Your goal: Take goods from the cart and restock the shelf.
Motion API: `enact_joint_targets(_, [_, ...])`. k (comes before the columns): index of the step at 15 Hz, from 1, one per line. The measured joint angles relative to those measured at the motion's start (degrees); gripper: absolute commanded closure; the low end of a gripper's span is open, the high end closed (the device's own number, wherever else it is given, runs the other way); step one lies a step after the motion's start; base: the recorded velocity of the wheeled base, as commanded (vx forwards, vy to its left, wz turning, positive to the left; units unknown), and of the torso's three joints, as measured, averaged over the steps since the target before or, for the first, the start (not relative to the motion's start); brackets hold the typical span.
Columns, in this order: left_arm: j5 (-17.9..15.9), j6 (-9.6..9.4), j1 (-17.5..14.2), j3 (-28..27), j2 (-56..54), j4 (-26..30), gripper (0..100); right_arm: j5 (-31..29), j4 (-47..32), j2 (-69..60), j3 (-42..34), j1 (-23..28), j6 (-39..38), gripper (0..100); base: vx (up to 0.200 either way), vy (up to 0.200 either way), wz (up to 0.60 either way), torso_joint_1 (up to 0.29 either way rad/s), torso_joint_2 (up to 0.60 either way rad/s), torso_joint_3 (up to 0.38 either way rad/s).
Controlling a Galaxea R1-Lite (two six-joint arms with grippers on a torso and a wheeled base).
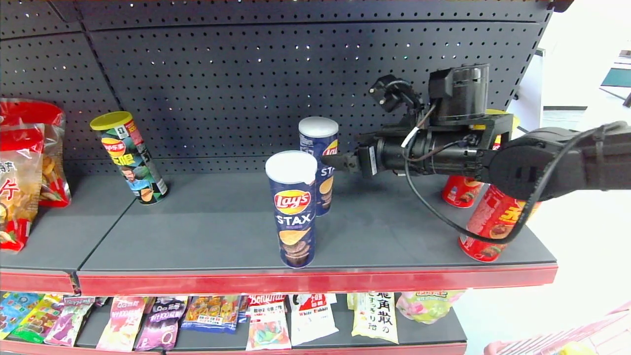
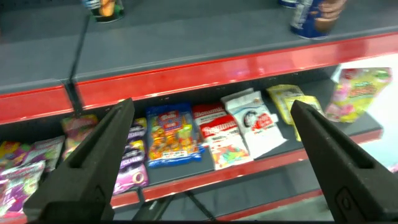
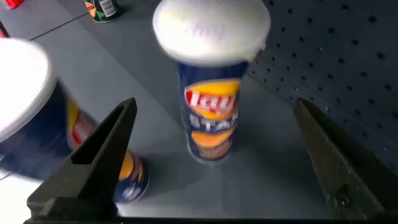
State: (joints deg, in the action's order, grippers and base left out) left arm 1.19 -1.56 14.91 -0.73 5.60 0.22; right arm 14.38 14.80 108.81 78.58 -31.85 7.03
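**Fig.** R gripper (image 3: 214,115): fingers spread, held just beside rear blue chip can (image 1: 318,145). The can is stood upright on upper shelf (image 1: 207,222) near the pegboard (image 1: 246,74). Front blue chip can (image 1: 294,212) is stood at the shelf edge. L gripper (image 2: 211,115): fingers spread, faced toward snack bags (image 2: 168,134) on lower shelf (image 2: 261,163).

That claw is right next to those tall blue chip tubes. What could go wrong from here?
The open right claw sits close to the rear blue tube. A small bump could tip that tall tube, perhaps into the front blue tube. The front one stands near the shelf's red lip, so it might fall off. The arm's dangling cable hangs by the red tubes and could snag one.
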Motion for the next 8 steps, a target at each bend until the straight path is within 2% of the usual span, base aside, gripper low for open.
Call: enact_joint_targets(8, [-0.62, -0.10, 0.00, 0.63, 0.00, 0.05, 0, -6.27, 0.22, -11.46, -14.69, 0.02, -4.11, 0, 0.000, 0.000, 0.00, 0.000, 0.00, 0.000])
